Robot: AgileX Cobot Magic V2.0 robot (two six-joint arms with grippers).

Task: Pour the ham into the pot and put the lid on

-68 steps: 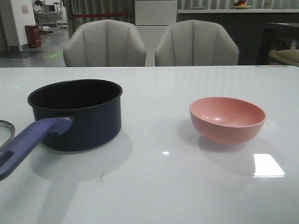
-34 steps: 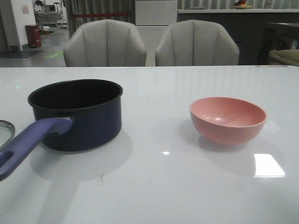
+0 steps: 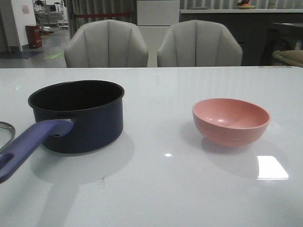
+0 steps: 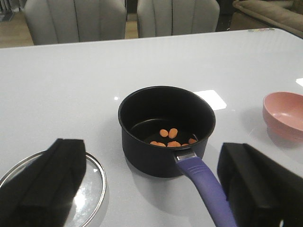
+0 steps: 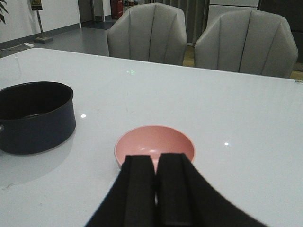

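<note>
The dark navy pot (image 3: 75, 116) stands on the left of the white table (image 3: 156, 189), its purplish-blue handle (image 3: 28, 144) pointing toward the near left. In the left wrist view, several orange-pink ham pieces (image 4: 169, 134) lie on the black bottom of the pot (image 4: 165, 156). The glass lid (image 4: 90, 187) lies flat on the table beside the pot, partly hidden by one finger; only its rim (image 3: 4, 128) shows in the front view. My left gripper (image 4: 151, 149) hovers open above the handle and lid, holding nothing. My right gripper (image 5: 156, 160) is shut and empty, just short of the pink bowl (image 5: 156, 141).
The pink bowl (image 3: 231, 120) sits upright on the right of the table, and it looks empty. Two grey chairs (image 3: 151, 45) stand behind the table's far edge. Neither arm shows in the front view.
</note>
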